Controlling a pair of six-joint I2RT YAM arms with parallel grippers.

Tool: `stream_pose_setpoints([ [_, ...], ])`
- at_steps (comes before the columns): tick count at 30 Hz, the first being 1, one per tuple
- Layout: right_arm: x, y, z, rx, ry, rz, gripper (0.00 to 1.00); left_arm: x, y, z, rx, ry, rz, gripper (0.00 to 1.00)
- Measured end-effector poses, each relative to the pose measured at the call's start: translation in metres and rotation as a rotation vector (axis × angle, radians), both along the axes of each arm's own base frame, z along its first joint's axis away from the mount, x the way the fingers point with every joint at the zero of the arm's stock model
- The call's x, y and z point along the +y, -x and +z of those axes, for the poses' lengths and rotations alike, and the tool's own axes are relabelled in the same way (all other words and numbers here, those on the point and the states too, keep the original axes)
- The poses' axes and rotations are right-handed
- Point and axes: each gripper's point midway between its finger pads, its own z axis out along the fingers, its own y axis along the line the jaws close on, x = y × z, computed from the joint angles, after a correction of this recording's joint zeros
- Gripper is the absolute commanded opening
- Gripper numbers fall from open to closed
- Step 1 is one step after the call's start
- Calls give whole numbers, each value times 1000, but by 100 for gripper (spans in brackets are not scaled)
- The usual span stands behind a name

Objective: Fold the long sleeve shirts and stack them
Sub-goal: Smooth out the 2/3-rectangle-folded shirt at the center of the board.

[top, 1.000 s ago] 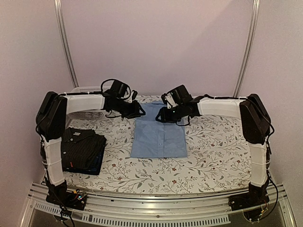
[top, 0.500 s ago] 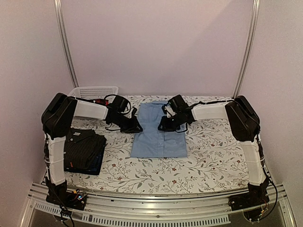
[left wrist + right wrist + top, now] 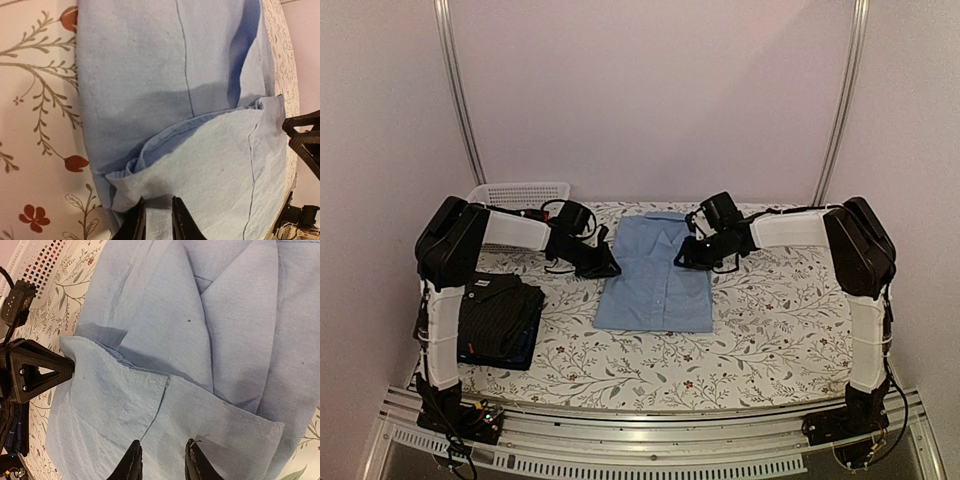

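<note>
The shirt (image 3: 655, 285) lies lengthwise, flanked on both sides.
Its left edge: left gripper (image 3: 156, 207) resting, fingers apart; right edge: right gripper (image 3: 162, 450), grip unclear.

Your light blue shirt (image 3: 655, 285) lay flat at the middle of the table (image 3: 770, 330), reaching toward its far edge. It was folded into a tall rectangle of overlapping layers, with a seam down its centre. By the left edge, your black pinstriped shirt (image 3: 498, 310) sat folded on the dark navy shirt (image 3: 526, 346), whose edge showed beneath.
</note>
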Motion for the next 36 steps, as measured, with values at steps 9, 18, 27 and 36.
stream_pose_setpoints([
  [9, -31, 7, -21, 43, -7, -54, 27, 0, 0, 0, 4, 4, 4, 19],
  [18, -49, 0, -28, 62, -7, -93, 27, 1, 1, 2, 4, -1, 7, 24],
  [27, -33, 27, 28, -36, 3, -61, 27, 17, 10, 46, -66, -60, 52, 35],
  [36, 11, 100, 44, -39, -55, 76, 27, -12, 76, 77, -88, 26, -56, 33],
])
